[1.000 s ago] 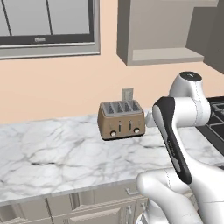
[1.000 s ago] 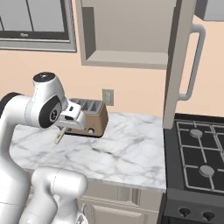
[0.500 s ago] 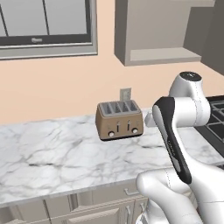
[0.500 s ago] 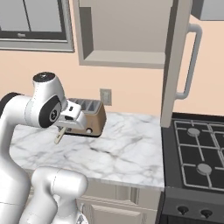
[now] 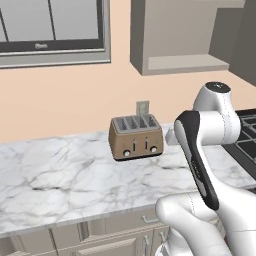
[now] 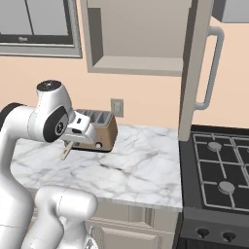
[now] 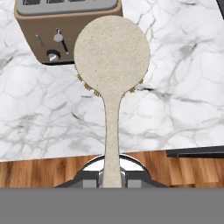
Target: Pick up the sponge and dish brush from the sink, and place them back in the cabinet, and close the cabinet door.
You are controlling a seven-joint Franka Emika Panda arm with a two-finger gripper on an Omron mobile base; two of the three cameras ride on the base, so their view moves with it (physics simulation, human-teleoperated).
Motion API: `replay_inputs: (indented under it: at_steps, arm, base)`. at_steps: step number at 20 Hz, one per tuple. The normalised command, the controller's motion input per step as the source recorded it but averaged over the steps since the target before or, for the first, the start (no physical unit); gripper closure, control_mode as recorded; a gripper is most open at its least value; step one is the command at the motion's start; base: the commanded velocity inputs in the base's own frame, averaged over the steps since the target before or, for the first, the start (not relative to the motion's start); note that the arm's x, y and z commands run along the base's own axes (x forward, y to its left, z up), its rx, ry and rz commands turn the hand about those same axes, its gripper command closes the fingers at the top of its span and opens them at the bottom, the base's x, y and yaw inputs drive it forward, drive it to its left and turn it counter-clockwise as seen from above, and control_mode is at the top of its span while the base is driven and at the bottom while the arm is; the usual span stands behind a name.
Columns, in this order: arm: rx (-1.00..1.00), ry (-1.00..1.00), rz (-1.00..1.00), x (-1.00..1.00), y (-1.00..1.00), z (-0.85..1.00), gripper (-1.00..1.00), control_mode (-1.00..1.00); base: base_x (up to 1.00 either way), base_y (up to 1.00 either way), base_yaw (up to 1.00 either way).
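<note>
Writing: none could be read; a small mark on the window frame (image 5: 39, 46) was too blurred to make out.
Gripper: the gripper (image 7: 112, 177) was pinched on the dish brush (image 7: 112, 65) by its handle, the round head toward 12 o'clock in the hand view.
Dish brush: it hung over the marble counter (image 6: 141, 170), in front of the toaster (image 5: 136, 137).
Cabinet: the cabinet (image 6: 138, 36) stood open, the cabinet door (image 6: 194, 68) swung out at 3 o'clock.
Change: since the earlier frames the arm looked hardly moved and the grip was unchanged.
</note>
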Motion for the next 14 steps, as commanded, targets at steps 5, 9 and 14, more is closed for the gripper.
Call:
replay_inputs:
  at_steps: [5, 9, 14]
  arm:
    - [0.0, 0.0, 0.0, 0.0, 0.0, 0.0, 1.0, 1.0]
    - [0.0, 0.0, 0.0, 0.0, 0.0, 0.0, 1.0, -1.0]
    - [0.0, 0.0, 0.0, 0.0, 0.0, 0.0, 1.0, -1.0]
  base:
    - [0.0, 0.0, 0.0]
    - [0.0, 0.0, 0.0]
    - [0.0, 0.0, 0.0]
